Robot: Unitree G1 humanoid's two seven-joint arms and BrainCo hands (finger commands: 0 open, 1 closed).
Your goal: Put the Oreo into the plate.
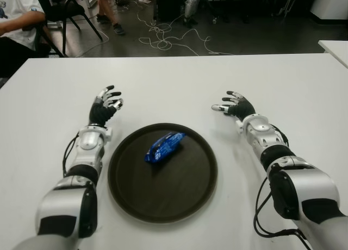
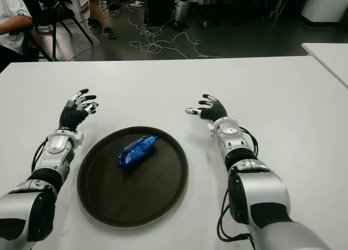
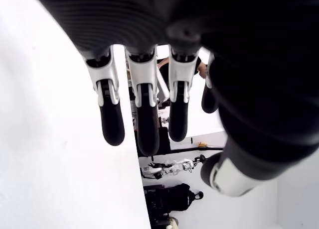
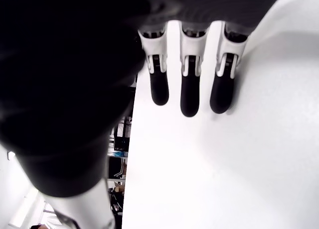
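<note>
**Oreo in the plate, both hands empty — the only danger now is a careless arm**

Left hand [image 1: 106, 104] shows just off the plate's left edge, fingers spread and relaxed, nothing in it; the wrist view confirms bare fingertips [image 3: 112, 127] over white bench. Right hand [image 1: 234, 105] shows off the plate's upper right, fingers extended and released, equally empty. Between them, the dark round plate [image 1: 179, 201] sits on the bench [image 1: 174, 81], and the blue Oreo [image 1: 165, 145] packet lies inside it, in the upper-middle part of the plate's floor. By my read the job looks done. The risk: the left forearm runs right alongside the rim, so an inward swing could nudge the plate and slide the packet. A person [image 1: 16, 22] sits beyond the far left corner, well apart
</note>
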